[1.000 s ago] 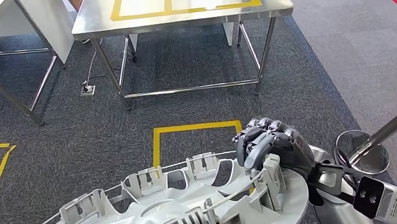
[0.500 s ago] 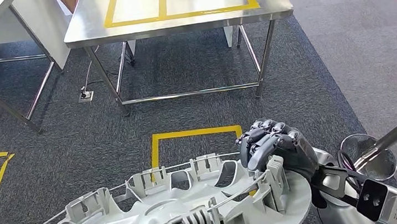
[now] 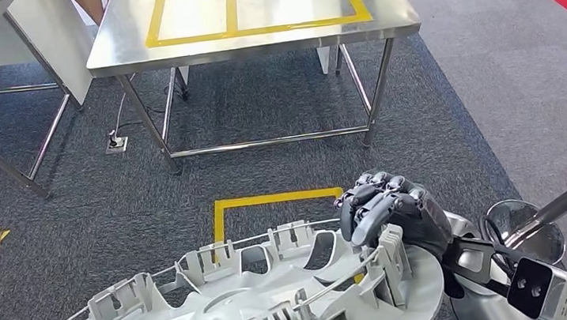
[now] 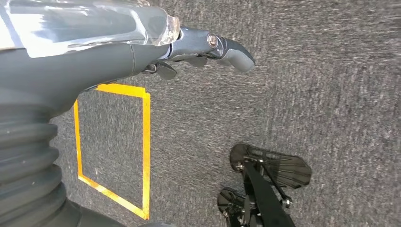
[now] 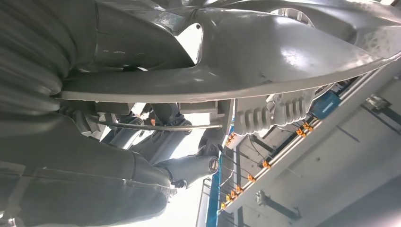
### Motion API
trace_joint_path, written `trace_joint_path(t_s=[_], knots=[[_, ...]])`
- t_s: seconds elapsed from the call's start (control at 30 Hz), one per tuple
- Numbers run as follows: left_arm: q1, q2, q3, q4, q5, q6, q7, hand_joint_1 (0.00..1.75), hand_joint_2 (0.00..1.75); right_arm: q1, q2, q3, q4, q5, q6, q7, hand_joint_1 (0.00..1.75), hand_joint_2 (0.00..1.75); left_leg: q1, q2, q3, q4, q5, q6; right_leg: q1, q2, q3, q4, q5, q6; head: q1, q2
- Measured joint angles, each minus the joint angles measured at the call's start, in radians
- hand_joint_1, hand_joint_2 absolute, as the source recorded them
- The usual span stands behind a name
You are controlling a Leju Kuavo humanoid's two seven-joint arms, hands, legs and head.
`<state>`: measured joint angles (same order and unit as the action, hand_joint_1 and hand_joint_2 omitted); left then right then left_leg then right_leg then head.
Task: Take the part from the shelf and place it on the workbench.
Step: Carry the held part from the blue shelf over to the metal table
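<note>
Right hand point(image 3: 392, 214), fingers curled over the rim, grips the silver wheel-cover part point(image 3: 279, 303) at its 2 o'clock edge. Left hand point(image 4: 208, 47): open and empty. Steel surface point(image 3: 252, 40) with yellow tape stands at 12 o'clock, well apart.

The left hand point(image 4: 142, 52) was seen close up — grey thumb point(image 4: 231, 49) stretched out over dark carpet point(image 4: 331, 94). A yellow tape outline point(image 4: 144, 142) was laid on the carpet — a black stand point(image 4: 265, 184) stood near it.

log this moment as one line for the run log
phase: carrying | right hand: grips rim of wheel cover | left hand: open, empty | workbench: ahead, bare, yellow tape outlines
</note>
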<state>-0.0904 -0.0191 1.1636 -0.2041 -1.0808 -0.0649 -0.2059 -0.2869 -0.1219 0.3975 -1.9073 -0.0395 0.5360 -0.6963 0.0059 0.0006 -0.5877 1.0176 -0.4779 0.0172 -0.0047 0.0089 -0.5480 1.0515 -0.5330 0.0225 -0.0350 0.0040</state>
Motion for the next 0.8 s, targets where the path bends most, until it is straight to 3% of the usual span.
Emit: trace_joint_path(t_s=[0.07,0.13,0.17,0.2,0.27,0.33,0.37,0.47,0.53,0.57,0.63,0.67,0.7,0.73,0.8], knots=[[-0.002,-0.001,0.000,0.000,0.000,0.000,-0.001,0.00,1.75,0.000,0.000,-0.002,-0.005,0.001,0.000,0.000,1.75,1.75,0.003,0.001,0.008,-0.005,-0.003,0.009,-0.002,-0.001,-0.055,0.104,-0.046,0.009,0.002,0.000],[-0.001,-0.001,0.000,0.000,0.000,0.000,-0.001,0.00,1.75,0.003,0.000,-0.005,-0.006,0.003,0.000,0.000,1.75,1.75,0.003,0.000,0.013,-0.005,-0.012,0.014,-0.003,-0.001,-0.140,0.242,-0.089,0.014,0.002,0.000],[-0.001,-0.001,0.000,0.000,-0.001,0.000,-0.001,0.00,1.75,0.005,0.000,-0.006,-0.006,0.004,0.000,0.000,1.75,1.75,0.003,0.000,0.018,-0.005,-0.017,0.014,-0.003,-0.001,-0.168,0.276,-0.087,0.015,0.003,0.000],[-0.001,-0.001,0.000,0.000,-0.001,-0.001,-0.002,0.00,1.75,0.007,-0.001,-0.006,-0.006,0.005,0.000,0.000,1.75,1.75,0.003,-0.002,0.025,-0.005,-0.024,0.013,-0.003,-0.001,-0.175,0.268,-0.062,0.014,0.003,0.000],[-0.001,-0.002,0.000,0.000,-0.002,-0.001,-0.003,0.00,1.75,0.007,-0.001,-0.008,-0.007,0.006,-0.001,0.000,1.75,1.75,0.003,-0.005,0.046,-0.005,-0.039,0.009,-0.003,-0.003,-0.132,0.141,0.029,0.008,0.004,0.000],[-0.002,-0.002,0.000,0.000,-0.004,-0.001,-0.004,0.00,1.75,0.007,-0.001,-0.010,-0.008,0.006,-0.001,0.000,1.75,1.75,-0.001,-0.006,0.058,-0.004,-0.055,-0.001,-0.001,-0.006,-0.079,0.019,0.081,0.002,0.004,0.000],[-0.002,-0.001,0.000,0.000,-0.005,-0.001,-0.005,0.00,1.75,0.007,0.000,-0.011,-0.009,0.006,-0.001,0.000,1.75,1.75,-0.002,-0.006,0.058,-0.005,-0.060,-0.006,0.001,-0.007,-0.068,-0.007,0.084,-0.002,0.004,0.000],[-0.004,-0.002,0.000,-0.001,-0.007,-0.001,-0.007,0.00,1.75,0.007,0.000,-0.013,-0.011,0.006,-0.002,0.000,1.75,1.75,-0.003,-0.005,0.064,-0.010,-0.071,-0.021,0.000,-0.002,-0.059,-0.016,0.072,-0.016,0.003,0.000],[-0.006,-0.002,0.000,-0.001,-0.007,-0.001,-0.008,0.00,1.75,0.006,0.000,-0.013,-0.014,0.006,-0.002,0.000,1.75,1.75,-0.002,-0.005,0.046,0.037,-0.097,-0.031,-0.006,-0.003,-0.046,-0.020,0.065,-0.028,0.001,0.000],[-0.006,-0.002,0.000,-0.001,-0.007,-0.001,-0.009,0.00,1.75,0.006,0.001,-0.013,-0.016,0.006,-0.002,0.000,1.75,1.75,-0.001,-0.005,0.016,0.093,-0.120,-0.034,-0.007,-0.004,-0.040,-0.021,0.060,-0.032,0.000,0.000],[-0.005,-0.001,0.000,-0.001,-0.007,-0.001,-0.009,0.00,1.75,0.007,0.002,-0.013,-0.016,0.004,-0.002,0.000,1.75,1.75,0.001,-0.005,-0.075,0.238,-0.166,-0.039,-0.007,-0.005,-0.030,-0.021,0.049,-0.037,-0.001,0.000],[-0.004,-0.001,0.000,-0.001,-0.007,-0.001,-0.009,0.00,1.75,0.008,0.002,-0.013,-0.016,0.003,-0.002,0.000,1.75,1.75,0.001,-0.005,-0.112,0.283,-0.168,-0.040,-0.007,-0.004,-0.023,-0.021,0.043,-0.037,-0.001,0.000],[-0.003,-0.001,0.000,-0.001,-0.007,-0.001,-0.009,0.00,1.75,0.009,0.002,-0.013,-0.016,0.002,-0.002,0.000,1.75,1.75,0.001,-0.005,-0.131,0.289,-0.148,-0.039,-0.007,-0.003,-0.015,-0.021,0.036,-0.036,-0.001,0.000],[-0.002,-0.002,0.000,-0.001,-0.007,-0.001,-0.009,0.00,1.75,0.010,0.002,-0.013,-0.016,0.000,-0.001,0.000,1.75,1.75,0.001,-0.005,-0.127,0.253,-0.108,-0.037,-0.007,-0.002,-0.005,-0.021,0.029,-0.035,-0.001,0.000],[-0.002,0.000,0.000,-0.002,-0.008,-0.001,-0.010,0.00,1.75,0.009,0.002,-0.013,-0.016,-0.003,-0.001,0.000,1.75,1.75,-0.001,-0.005,-0.075,0.112,-0.019,-0.029,-0.006,-0.001,0.017,-0.022,0.012,-0.029,-0.001,0.000]])
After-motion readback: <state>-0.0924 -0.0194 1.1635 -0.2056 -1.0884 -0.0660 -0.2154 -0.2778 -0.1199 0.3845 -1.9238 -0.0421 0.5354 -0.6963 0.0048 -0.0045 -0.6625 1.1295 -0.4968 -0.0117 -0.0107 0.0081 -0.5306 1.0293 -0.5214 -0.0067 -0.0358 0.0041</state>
